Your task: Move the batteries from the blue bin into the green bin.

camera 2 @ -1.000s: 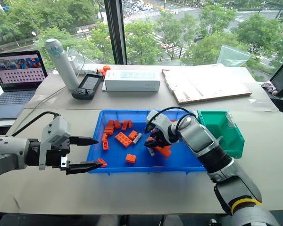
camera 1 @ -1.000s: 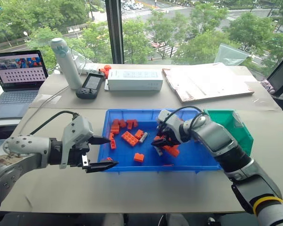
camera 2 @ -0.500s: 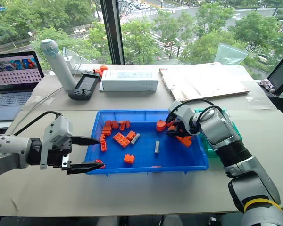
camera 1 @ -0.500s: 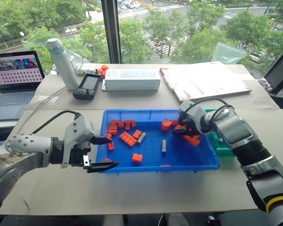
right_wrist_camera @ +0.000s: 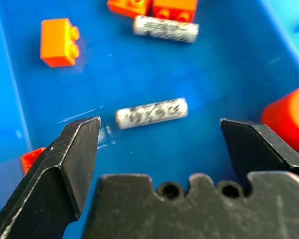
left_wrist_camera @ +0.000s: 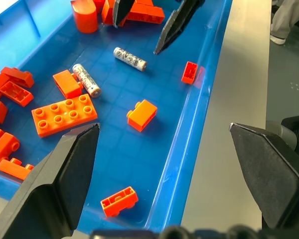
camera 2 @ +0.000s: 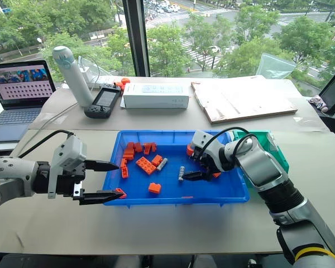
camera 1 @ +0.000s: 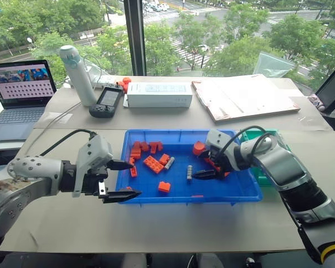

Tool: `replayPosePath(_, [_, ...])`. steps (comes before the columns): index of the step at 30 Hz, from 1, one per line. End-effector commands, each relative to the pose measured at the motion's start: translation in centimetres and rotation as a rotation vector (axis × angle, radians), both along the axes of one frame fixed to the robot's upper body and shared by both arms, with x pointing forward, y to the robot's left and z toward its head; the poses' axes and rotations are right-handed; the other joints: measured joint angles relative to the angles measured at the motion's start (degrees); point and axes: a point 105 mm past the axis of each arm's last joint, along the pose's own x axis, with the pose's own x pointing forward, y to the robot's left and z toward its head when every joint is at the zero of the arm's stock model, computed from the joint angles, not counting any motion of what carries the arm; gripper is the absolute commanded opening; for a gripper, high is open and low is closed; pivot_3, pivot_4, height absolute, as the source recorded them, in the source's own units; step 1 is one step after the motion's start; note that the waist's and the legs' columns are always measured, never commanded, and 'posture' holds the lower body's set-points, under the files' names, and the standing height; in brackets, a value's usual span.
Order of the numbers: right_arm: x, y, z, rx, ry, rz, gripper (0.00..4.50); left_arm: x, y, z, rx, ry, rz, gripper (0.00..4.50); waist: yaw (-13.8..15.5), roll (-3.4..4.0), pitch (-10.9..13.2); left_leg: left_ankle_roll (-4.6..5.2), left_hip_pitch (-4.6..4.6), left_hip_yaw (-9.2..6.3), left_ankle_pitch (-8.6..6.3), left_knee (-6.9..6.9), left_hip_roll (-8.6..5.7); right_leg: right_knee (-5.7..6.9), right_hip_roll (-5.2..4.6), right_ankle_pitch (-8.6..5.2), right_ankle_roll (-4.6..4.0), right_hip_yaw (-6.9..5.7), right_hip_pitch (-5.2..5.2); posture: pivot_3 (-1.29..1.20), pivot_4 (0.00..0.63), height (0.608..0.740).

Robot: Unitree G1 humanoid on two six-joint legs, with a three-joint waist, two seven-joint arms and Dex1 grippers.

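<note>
Left gripper [camera 1: 118, 180]: fingers spread, held empty at the blue bin's [camera 1: 234, 193] left rim.
Batteries: two are seen lying in the blue bin, one [camera 1: 170, 163] beside orange bricks [camera 1: 152, 164], one [camera 1: 190, 172] mid-floor.
Right gripper [camera 1: 202, 166]: fingers spread, empty, poised just beside the mid-floor battery.
Green bin [camera 1: 274, 146]: placed against the blue bin's right end.

Bare floor rings the middle battery [right_wrist_camera: 152, 113] — bricks [camera 1: 153, 163] further off.

Two batteries [camera 1: 189, 172] inside bin [camera 1: 234, 192], smaller bin [camera 1: 268, 167] rightward
</note>
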Motion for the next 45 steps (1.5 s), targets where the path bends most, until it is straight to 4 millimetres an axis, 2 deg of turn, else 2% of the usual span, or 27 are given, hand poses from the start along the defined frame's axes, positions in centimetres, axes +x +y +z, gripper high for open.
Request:
replayPosePath(1, [0.4,0.7,0.2,-0.021,-0.073,0.046,4.45,0.1,0.0,0.6,0.015,-0.04,-0.005,4.5,0.0,0.0,0.0,0.0,0.0,0.01,0.0,0.0,0.0,0.0,0.0,0.0,0.0,0.01,0.0,0.0,0.15,0.739])
replayPosePath(9, [1.9,2.5,-0.8,0.014,-0.074,0.076,4.45,0.0,0.1,0.6,0.015,-0.036,-0.002,4.5,0.0,0.0,0.0,0.0,0.0,0.0,0.0,0.02,0.0,0.0,0.01,0.01,0.02,0.0,0.02,0.0,0.15,0.739])
replayPosePath(14, [2.3,2.3,-1.7,-0.01,-0.043,0.063,4.45,-0.2,0.2,0.7,0.016,-0.036,0.003,4.5,0.0,0.0,0.0,0.0,-0.01,0.0,0.0,0.02,-0.01,0.0,0.02,0.0,0.02,0.0,0.01,0.0,0.15,0.739])
replayPosePath(17, [2.3,1.8,-2.1,-0.017,-0.027,0.05,3.75,-0.2,0.2,0.6,0.016,-0.035,0.005,4.5,0.0,0.0,0.0,0.0,0.01,0.0,0.0,0.02,-0.01,0.0,0.02,0.01,0.02,0.0,0.03,0.0,0.15,0.739])
replayPosePath(21, [2.3,1.1,-2.2,-0.015,-0.021,0.029,2.43,-0.1,0.0,0.6,0.01,-0.034,0.0,4.5,0.0,0.0,0.0,0.0,0.02,0.0,0.0,0.02,0.0,0.0,0.02,0.01,0.02,0.0,0.03,0.0,0.15,0.739])
replayPosePath(25, [2.4,0.9,-1.5,0.015,-0.029,0.014,2.42,0.0,-0.1,0.6,0.007,-0.034,-0.003,4.5,0.0,0.0,0.0,-0.01,0.02,0.0,0.0,0.03,0.0,0.0,0.02,0.01,0.02,0.0,0.03,0.0,0.15,0.739])
replayPosePath(28, [2.6,1.2,0.5,0.085,-0.052,0.006,2.42,0.0,-0.1,0.5,0.006,-0.034,-0.008,4.5,0.0,0.0,0.0,-0.01,0.0,0.0,0.0,0.02,0.0,0.0,0.02,0.01,0.02,0.0,0.02,0.0,0.15,0.739])
replayPosePath(31, [2.5,0.6,3.6,0.17,-0.071,-0.014,2.42,0.0,-0.2,0.5,0.004,-0.033,-0.013,4.5,0.0,0.0,0.0,-0.01,-0.01,0.0,0.01,0.01,0.0,0.01,0.02,0.01,0.02,0.01,0.02,0.0,0.15,0.739])
replayPosePath(35, [3.2,-3.0,7.0,0.174,-0.14,-0.107,2.42,0.0,-0.3,0.5,0.003,-0.031,-0.02,4.5,0.2,0.01,0.0,0.0,-0.02,0.0,0.0,0.03,-0.02,-0.01,0.02,0.01,0.03,0.01,0.03,0.0,0.15,0.739])
replayPosePath(38, [4.8,-8.6,9.6,0.08,-0.253,-0.282,2.42,0.2,-0.4,0.4,0.0,-0.031,-0.034,4.5,0.4,0.0,0.0,-0.01,-0.01,0.01,0.0,0.03,-0.02,-0.03,0.01,0.01,0.04,0.01,0.02,0.0,0.15,0.739])
replayPosePath(40, [4.9,-10.6,9.7,0.019,-0.262,-0.324,2.42,0.4,-0.5,0.4,-0.003,-0.033,-0.04,4.5,0.6,0.0,0.0,-0.01,-0.02,0.01,-0.01,0.03,-0.03,-0.06,0.0,0.01,0.04,0.01,0.02,0.0,0.15,0.739])
replayPosePath(43, [5.0,-14.0,8.4,-0.096,-0.268,-0.398,2.42,0.6,-0.8,0.4,-0.005,-0.038,-0.052,4.5,0.2,-0.01,0.0,0.0,0.0,0.02,-0.02,-0.02,-0.02,-0.15,0.0,0.01,0.02,0.01,0.03,0.0,0.15,0.739])
replayPosePath(45, [5.1,-15.1,8.2,-0.087,-0.259,-0.439,2.42,0.7,-0.8,0.3,-0.004,-0.04,-0.055,4.5,-0.1,-0.02,0.0,0.01,-0.01,0.03,-0.02,-0.04,-0.02,-0.14,0.0,0.01,0.02,0.02,0.03,0.0,0.15,0.739])
